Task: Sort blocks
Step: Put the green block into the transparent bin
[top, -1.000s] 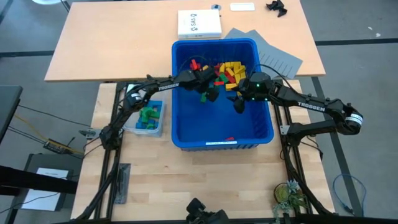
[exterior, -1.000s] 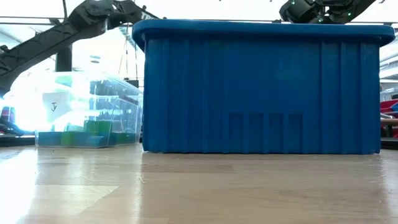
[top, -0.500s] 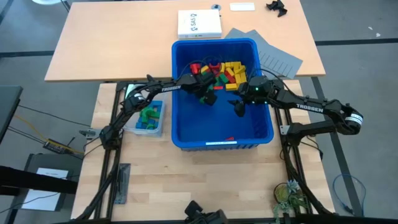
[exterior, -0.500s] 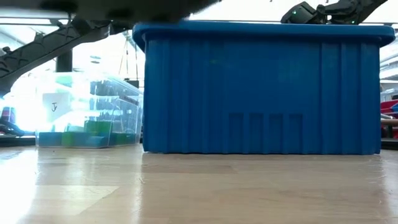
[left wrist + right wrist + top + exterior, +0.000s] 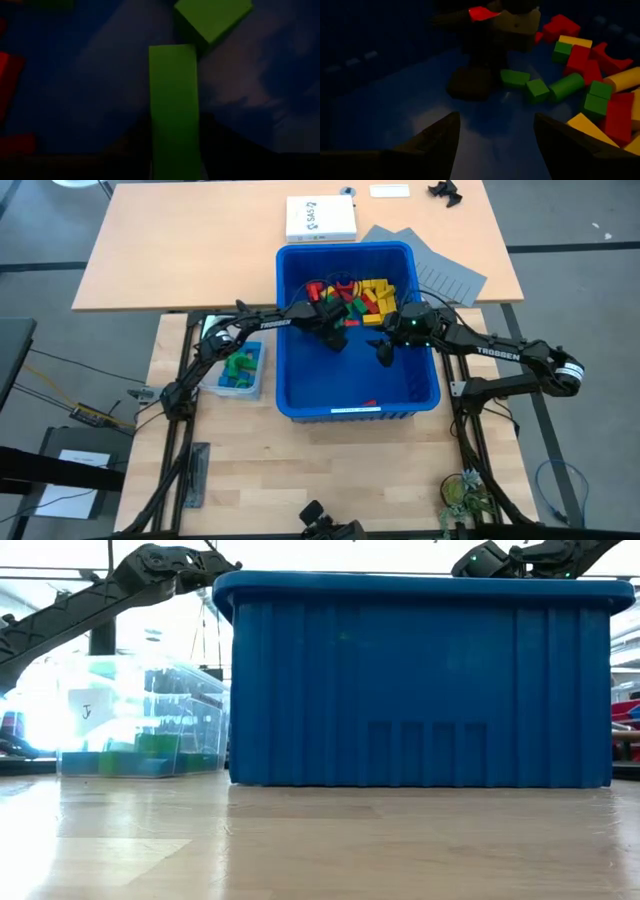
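Tables come first: a tan table at the back and a wooden one holding the robot. On the wooden one sits a big blue bin, and it is the biggest thing here. Both dark arms reach over its rim.

The left gripper is low inside the bin, at the near edge of the pile of blocks. From its wrist view, a long green block lies right between its fingers, which sit close on both sides of it. I cannot tell if they are squeezing it yet. A green cube touches the far end of that long block.

The right gripper hangs over the bare blue floor of the bin, near the pile. Its fingers are spread apart and hold nothing.

The blocks are red, yellow and green, heaped at the back of the bin.

A small clear tub stands just beside the bin, on its left. Green and blue blocks lie in it.
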Controlling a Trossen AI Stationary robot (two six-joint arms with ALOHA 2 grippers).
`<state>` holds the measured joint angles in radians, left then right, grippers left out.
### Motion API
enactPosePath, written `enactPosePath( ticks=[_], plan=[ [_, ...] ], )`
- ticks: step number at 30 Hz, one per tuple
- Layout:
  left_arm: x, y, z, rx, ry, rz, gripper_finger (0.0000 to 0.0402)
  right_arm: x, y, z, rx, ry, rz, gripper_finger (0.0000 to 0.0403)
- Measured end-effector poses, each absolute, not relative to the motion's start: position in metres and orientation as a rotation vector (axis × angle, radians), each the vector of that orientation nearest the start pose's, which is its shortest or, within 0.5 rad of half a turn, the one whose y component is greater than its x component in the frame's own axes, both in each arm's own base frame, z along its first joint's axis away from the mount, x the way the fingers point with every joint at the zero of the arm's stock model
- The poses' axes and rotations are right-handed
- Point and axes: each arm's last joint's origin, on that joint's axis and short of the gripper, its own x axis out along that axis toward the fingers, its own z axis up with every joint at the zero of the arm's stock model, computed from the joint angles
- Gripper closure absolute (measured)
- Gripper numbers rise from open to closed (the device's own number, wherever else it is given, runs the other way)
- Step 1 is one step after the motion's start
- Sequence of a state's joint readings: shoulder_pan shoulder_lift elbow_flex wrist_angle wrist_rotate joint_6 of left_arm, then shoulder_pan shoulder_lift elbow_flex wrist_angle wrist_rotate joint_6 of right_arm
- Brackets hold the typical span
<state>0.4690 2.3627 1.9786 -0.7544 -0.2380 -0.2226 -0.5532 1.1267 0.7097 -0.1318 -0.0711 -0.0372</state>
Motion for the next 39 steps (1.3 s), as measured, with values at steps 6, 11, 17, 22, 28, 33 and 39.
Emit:
enactPosePath(
  ticks=[6, 11, 17, 22, 28, 33, 39],
  plan=[
    [0.449, 0.221, 0.19, -0.18, 1.092, 0.755, 0.0265, 0.203, -0.123, 0.247, 0.135, 0.536, -0.46, 0.0149],
    [0.451, 0.208, 0.236, -0.053, 1.102, 0.78, 0.0265, 0.203, -0.123, 0.247, 0.135, 0.535, -0.46, 0.0149],
    [0.445, 0.186, 0.304, 0.037, 1.016, 0.79, 0.0265, 0.203, -0.123, 0.247, 0.135, 0.535, -0.46, 0.0149],
    [0.423, 0.172, 0.344, 0.05, 0.938, 0.834, 0.0265, 0.203, -0.123, 0.247, 0.137, 0.538, -0.46, 0.0149],
    [0.383, 0.155, 0.376, 0.058, 0.928, 0.924, 0.0265, 0.203, -0.123, 0.247, 0.144, 0.537, -0.462, 0.0149],
    [0.343, 0.139, 0.387, 0.014, 0.927, 0.985, 0.0265, 0.203, -0.123, 0.247, 0.152, 0.536, -0.464, 0.0149],
    [0.28, 0.116, 0.381, -0.104, 0.914, 1.058, 0.0264, 0.203, -0.123, 0.247, 0.18, 0.531, -0.471, 0.0149]
  ],
)
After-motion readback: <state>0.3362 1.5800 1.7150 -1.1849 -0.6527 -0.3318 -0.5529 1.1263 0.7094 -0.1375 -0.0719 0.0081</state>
